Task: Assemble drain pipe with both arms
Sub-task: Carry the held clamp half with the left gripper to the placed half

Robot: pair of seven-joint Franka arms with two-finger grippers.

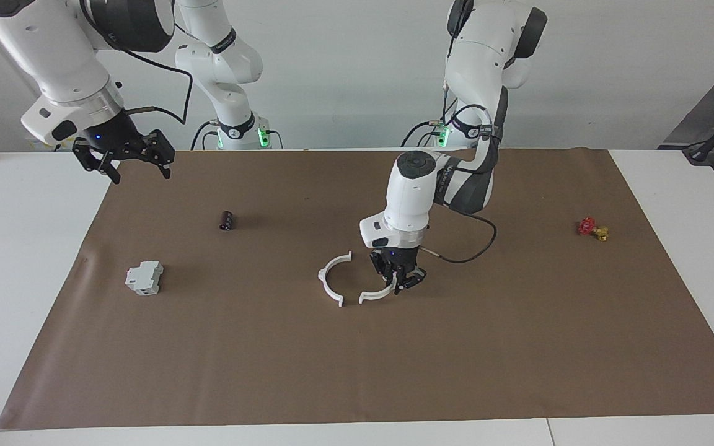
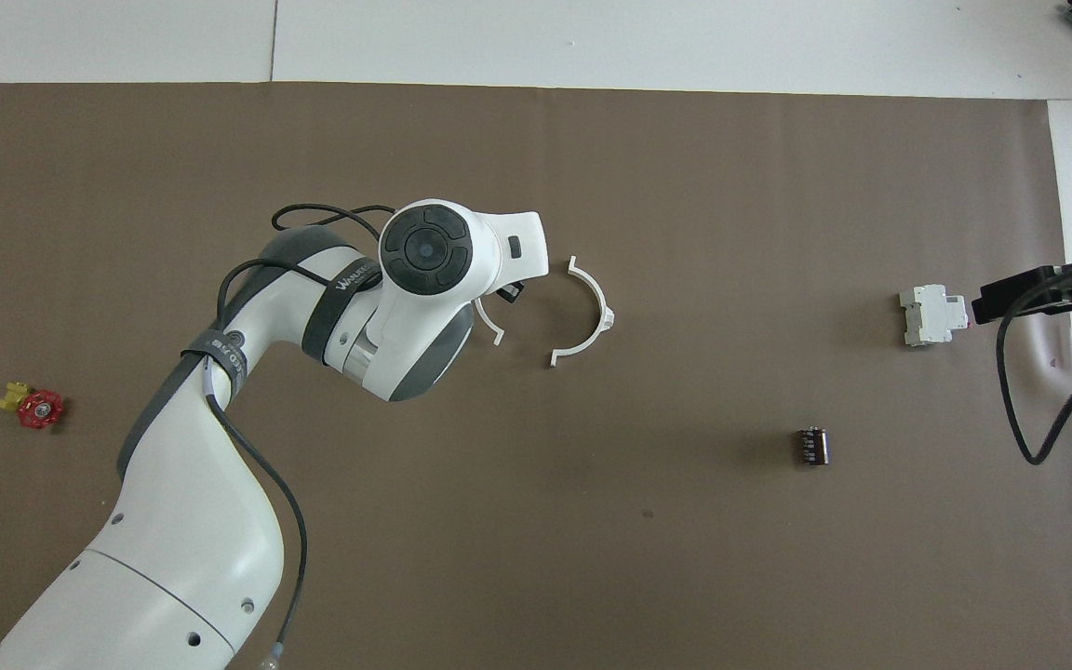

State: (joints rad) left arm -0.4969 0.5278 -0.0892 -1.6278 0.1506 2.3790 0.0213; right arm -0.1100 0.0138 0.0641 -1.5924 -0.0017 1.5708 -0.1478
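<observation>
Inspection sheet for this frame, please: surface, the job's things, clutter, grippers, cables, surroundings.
Surface: brown mat on a white table.
Job's things: one half-ring lies mid-mat; the other half-ring is held beside it, ends not joined.
Clutter: grey-white box, black cylinder, red and yellow part.
Grippers: left gripper shut on its half-ring; right gripper open, waiting above the mat's edge.
Cables: black cable loops from each wrist.
Surroundings: white wall.
</observation>
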